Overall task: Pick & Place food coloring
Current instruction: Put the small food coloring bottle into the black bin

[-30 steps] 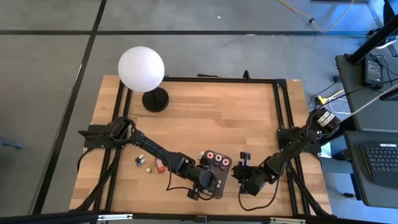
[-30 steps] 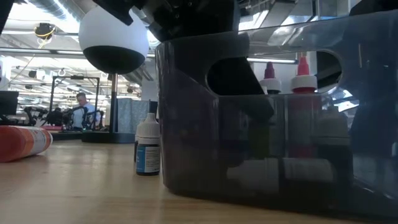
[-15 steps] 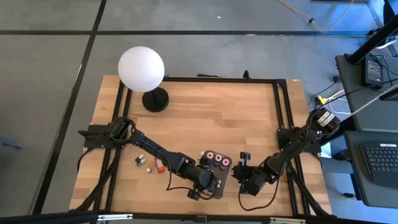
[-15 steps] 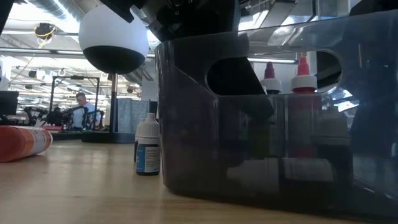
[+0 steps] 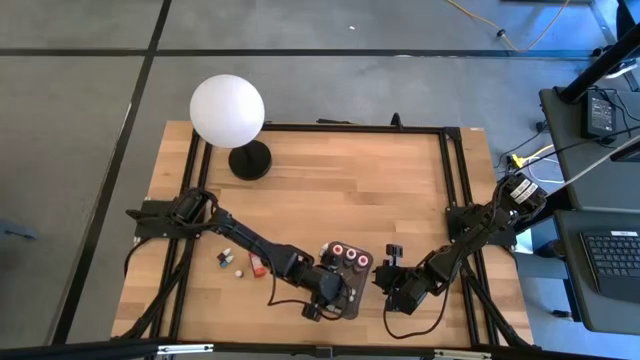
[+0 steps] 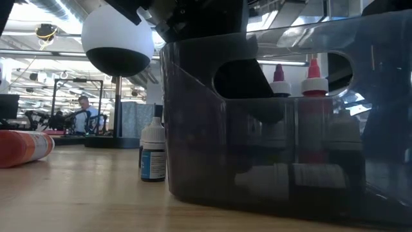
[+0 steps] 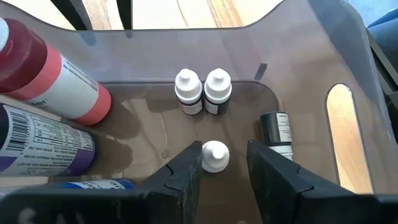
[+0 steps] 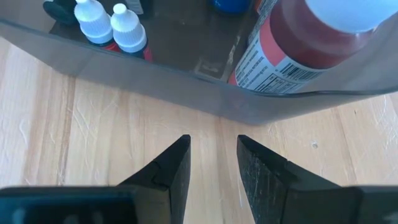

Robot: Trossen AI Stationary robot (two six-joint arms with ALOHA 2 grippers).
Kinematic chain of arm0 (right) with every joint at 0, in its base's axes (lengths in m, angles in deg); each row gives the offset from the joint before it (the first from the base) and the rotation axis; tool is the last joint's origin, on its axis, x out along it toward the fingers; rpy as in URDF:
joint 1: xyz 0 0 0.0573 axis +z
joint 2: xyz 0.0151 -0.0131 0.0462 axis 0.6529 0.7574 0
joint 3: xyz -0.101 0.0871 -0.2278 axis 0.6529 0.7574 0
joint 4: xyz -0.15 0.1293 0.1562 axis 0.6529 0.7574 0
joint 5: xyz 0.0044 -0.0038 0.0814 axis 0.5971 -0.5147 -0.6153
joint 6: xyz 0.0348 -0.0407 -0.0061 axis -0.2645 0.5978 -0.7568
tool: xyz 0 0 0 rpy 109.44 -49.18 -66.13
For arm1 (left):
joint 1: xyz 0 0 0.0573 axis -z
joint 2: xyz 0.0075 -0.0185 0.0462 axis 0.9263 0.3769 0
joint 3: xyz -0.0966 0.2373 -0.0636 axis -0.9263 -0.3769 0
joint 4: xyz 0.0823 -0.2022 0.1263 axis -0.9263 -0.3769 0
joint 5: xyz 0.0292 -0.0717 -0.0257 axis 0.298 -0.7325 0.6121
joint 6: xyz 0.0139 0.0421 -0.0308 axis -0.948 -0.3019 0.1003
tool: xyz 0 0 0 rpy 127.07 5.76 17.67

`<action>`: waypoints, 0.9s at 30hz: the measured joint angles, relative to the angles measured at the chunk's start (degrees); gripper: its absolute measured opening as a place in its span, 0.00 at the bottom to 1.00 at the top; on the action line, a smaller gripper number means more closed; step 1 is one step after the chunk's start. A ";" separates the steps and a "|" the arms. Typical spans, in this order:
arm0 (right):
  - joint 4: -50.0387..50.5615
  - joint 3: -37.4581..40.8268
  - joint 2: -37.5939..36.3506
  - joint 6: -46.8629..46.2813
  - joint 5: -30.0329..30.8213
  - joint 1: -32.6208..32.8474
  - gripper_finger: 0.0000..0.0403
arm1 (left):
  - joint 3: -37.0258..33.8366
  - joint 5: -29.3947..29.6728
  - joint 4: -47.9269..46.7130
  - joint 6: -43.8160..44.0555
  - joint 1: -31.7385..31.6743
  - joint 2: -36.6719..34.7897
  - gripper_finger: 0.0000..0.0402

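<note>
The left arm reaches from the table's left edge diagonally toward the middle of the near edge, its dark two-finger left gripper (image 7: 217, 171) pointing down with its fingers (image 7: 186, 174) parted a little. The right arm comes in from the table's right edge, bent low toward the near edge; its dark right gripper (image 8: 211, 162) points down at the table, fingers (image 8: 171, 165) standing apart with nothing between them.

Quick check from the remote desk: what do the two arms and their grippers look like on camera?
Both arms are dark, jointed links trailing looped black cables. The left gripper and right gripper each have two matte black, wedge-shaped fingers. No markings show on them.
</note>
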 joint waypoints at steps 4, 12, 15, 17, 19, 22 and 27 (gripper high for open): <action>0.00 0.00 0.00 0.05 -0.02 0.00 0.33 | -0.09 -0.05 -0.96 -0.69 0.06 -1.87 0.33; 0.13 0.02 0.00 0.02 -1.17 0.00 0.33 | -0.07 0.27 -7.52 -3.65 1.21 -10.19 0.32; 0.13 0.02 0.00 0.02 -2.85 0.02 0.33 | -0.07 3.34 -13.74 -2.00 2.03 -13.46 0.33; 0.11 0.02 0.00 0.05 -2.99 0.02 0.33 | -0.23 7.78 -17.51 0.42 2.84 -15.24 0.33; 0.11 0.02 0.00 0.05 -3.01 0.02 0.33 | -2.06 12.05 -18.40 2.88 3.37 -17.10 0.33; 0.09 0.02 0.00 0.05 -2.99 0.02 0.33 | -6.67 15.10 -18.87 5.31 3.75 -19.25 0.33; 0.09 0.02 0.00 0.11 -2.99 0.02 0.33 | -13.54 15.34 -18.43 11.60 3.76 -20.71 0.33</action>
